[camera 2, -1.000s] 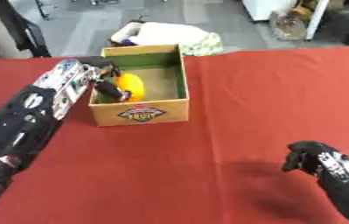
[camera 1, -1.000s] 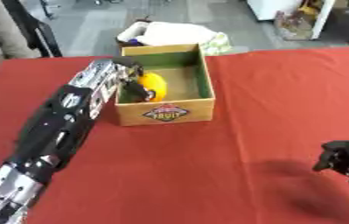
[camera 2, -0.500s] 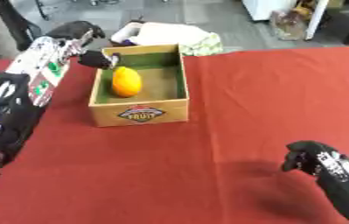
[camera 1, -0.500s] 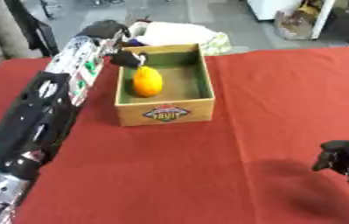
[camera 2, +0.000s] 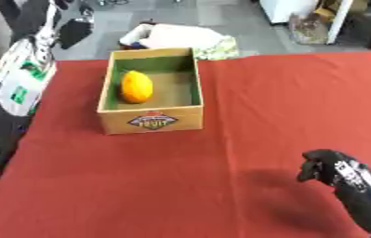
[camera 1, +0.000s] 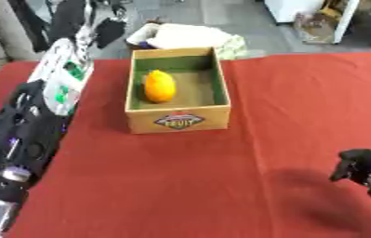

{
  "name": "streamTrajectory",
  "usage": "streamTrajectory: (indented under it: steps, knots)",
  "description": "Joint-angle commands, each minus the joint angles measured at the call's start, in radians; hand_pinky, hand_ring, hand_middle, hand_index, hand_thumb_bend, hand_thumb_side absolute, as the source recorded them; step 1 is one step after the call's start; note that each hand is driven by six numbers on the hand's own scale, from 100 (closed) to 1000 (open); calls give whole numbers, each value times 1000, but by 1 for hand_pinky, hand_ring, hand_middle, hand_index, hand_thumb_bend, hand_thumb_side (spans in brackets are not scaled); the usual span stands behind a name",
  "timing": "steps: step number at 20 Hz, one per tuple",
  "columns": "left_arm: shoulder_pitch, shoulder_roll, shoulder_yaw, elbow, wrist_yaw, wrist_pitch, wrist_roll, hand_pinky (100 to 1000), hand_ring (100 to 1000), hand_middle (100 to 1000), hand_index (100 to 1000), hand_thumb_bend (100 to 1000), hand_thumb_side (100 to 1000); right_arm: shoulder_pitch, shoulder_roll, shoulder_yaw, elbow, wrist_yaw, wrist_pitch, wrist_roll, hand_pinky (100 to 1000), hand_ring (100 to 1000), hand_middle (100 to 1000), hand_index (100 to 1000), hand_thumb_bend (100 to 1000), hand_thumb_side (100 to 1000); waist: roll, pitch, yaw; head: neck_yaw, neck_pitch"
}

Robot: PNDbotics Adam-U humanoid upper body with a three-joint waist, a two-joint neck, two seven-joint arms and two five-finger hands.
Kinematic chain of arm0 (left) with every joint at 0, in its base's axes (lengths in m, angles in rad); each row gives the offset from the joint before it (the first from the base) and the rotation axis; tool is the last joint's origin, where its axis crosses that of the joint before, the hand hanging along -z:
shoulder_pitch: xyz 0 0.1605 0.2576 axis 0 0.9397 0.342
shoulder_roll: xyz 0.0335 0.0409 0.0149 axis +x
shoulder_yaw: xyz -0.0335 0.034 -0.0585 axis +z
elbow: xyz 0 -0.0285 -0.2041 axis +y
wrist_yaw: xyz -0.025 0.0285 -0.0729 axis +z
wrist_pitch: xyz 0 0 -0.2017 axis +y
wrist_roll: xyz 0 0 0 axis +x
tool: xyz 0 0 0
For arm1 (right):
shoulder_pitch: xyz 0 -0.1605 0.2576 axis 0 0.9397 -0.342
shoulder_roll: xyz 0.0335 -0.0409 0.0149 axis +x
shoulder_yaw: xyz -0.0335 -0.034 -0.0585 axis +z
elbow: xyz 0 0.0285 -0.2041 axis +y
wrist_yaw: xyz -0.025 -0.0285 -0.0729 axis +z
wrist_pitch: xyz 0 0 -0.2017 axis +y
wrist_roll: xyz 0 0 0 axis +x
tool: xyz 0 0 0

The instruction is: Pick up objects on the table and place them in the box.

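One red counter fills nearly all we see, running from edge to edge under everything else. Next in size is our left arm, a long black and silver limb with a white panel, reaching up the left side toward the far edge. Near the middle stands the box, a cardboard carton with a green inside and a label on its near wall, set square on the counter. Beyond the counter's far edge lies a pale bundle of cloth on the floor. Inside the box rests the yellow-orange fruit, lying toward the left wall, alone on the box floor.

Our right hand shows at the lower right, above the counter, well apart from the box. Its dark fingers curl inward and hold nothing. The right eye view gives it whole with part of the forearm behind it; the left eye view cuts it at the frame's edge.

Our left hand sits at the top left, beyond the counter's far edge and clear of the box. Both views show it only as a dark, blurred shape against clutter, so we cannot tell how its fingers stand.
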Motion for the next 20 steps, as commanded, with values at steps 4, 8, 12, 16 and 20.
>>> streamTrajectory:
  steps: [4, 8, 12, 16, 20]
  knots:
    - [46, 49, 20, -70, 319, -81, 178, 625, 645, 648, 797, 100, 761, -8, -10, -9, -13, 4, -1, -3, 607, 558, 536, 710, 100, 739, -3, -15, 4, -1, -9]
    - [81, 61, 15, -93, 466, -149, 236, 618, 639, 643, 797, 100, 767, -8, -9, -9, -13, 3, 0, -2, 607, 558, 536, 710, 100, 741, -2, -15, 7, -4, -8]
    - [101, 71, 7, -127, 523, -177, 255, 615, 636, 640, 798, 100, 764, -9, -9, -9, -14, 3, -2, -3, 607, 558, 536, 710, 100, 735, -5, -16, 8, -2, -6]
    - [112, 76, 7, -139, 541, -181, 263, 612, 633, 637, 798, 100, 767, -8, -9, -8, -13, 1, -1, -3, 607, 558, 536, 710, 100, 739, -6, -18, 11, -1, -7]
    - [117, 73, 11, -136, 555, -184, 275, 611, 631, 635, 798, 100, 773, -8, -8, -8, -13, 1, -1, -3, 607, 558, 535, 710, 100, 737, -7, -18, 12, -3, -3]
